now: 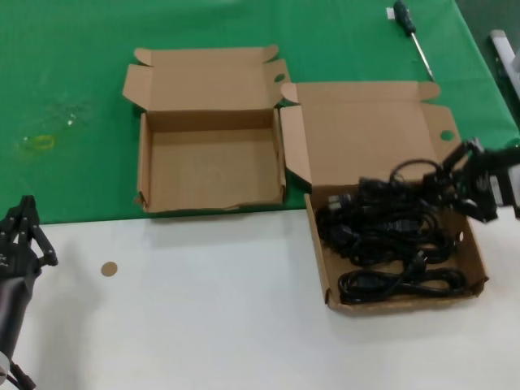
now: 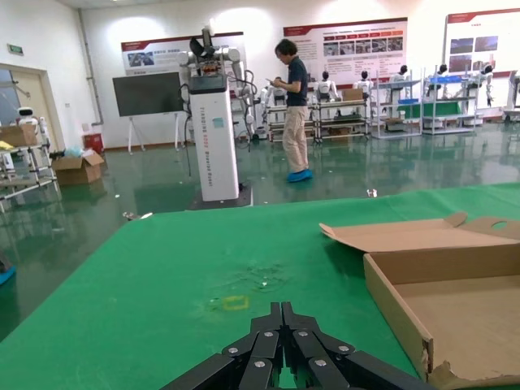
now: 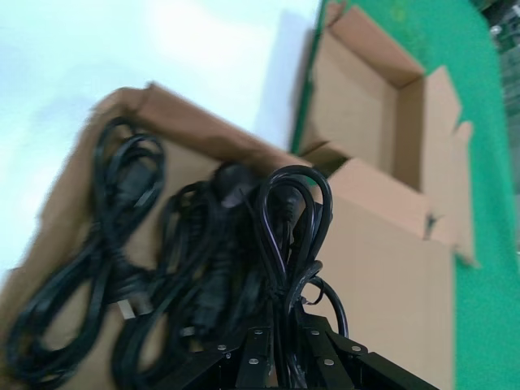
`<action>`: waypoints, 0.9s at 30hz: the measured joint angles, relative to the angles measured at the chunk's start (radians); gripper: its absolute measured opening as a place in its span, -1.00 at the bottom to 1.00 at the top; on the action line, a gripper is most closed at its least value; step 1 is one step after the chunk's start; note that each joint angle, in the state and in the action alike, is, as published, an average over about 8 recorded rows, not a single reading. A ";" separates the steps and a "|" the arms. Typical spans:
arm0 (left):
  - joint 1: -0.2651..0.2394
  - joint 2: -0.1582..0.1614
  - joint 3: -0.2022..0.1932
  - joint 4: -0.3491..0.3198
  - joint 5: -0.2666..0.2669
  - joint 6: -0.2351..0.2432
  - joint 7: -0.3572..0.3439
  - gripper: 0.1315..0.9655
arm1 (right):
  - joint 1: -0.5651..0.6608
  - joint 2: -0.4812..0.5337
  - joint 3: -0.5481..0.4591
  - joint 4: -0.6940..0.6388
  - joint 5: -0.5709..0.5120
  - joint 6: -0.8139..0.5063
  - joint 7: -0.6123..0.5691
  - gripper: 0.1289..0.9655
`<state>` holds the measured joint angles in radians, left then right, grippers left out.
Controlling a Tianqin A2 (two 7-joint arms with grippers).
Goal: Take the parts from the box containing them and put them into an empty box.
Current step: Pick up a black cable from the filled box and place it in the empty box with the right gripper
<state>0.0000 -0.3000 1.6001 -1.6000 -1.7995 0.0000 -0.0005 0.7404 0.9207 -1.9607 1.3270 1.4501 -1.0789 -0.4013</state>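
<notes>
Several coiled black cables (image 1: 382, 231) lie in the larger tall-lidded cardboard box (image 1: 367, 138) at the right. My right gripper (image 1: 452, 184) is over that box's right side, shut on one cable loop (image 1: 409, 169) that lifts off the pile. In the right wrist view the gripper (image 3: 286, 323) pinches this loop (image 3: 294, 207) above the other cables (image 3: 122, 244). The smaller, short-lidded box (image 1: 211, 166) stands empty to the left, and it shows in the right wrist view (image 3: 361, 97) too. My left gripper (image 1: 24, 231) is parked shut at the near left, empty (image 2: 282, 313).
A black-handled screwdriver (image 1: 411, 31) lies on the green cloth (image 1: 65, 65) behind the boxes. A small brown disc (image 1: 108, 268) sits on the white table (image 1: 203, 325). The empty box's near wall (image 2: 398, 313) shows in the left wrist view.
</notes>
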 joint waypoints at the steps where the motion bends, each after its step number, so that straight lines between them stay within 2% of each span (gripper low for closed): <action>1: 0.000 0.000 0.000 0.000 0.000 0.000 0.000 -0.95 | 0.012 -0.005 -0.001 0.002 -0.004 -0.001 0.008 -0.87; 13: 0.000 0.000 0.000 0.000 0.000 0.000 0.000 -0.95 | 0.117 -0.114 -0.046 0.039 -0.069 0.014 0.099 -0.87; 27: 0.000 0.000 0.000 0.000 0.000 0.000 0.000 -0.95 | 0.171 -0.321 -0.128 0.036 -0.161 0.102 0.186 -0.87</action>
<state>0.0000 -0.3000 1.6000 -1.6000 -1.7996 0.0000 -0.0004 0.9112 0.5999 -2.0885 1.3629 1.2892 -0.9769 -0.2155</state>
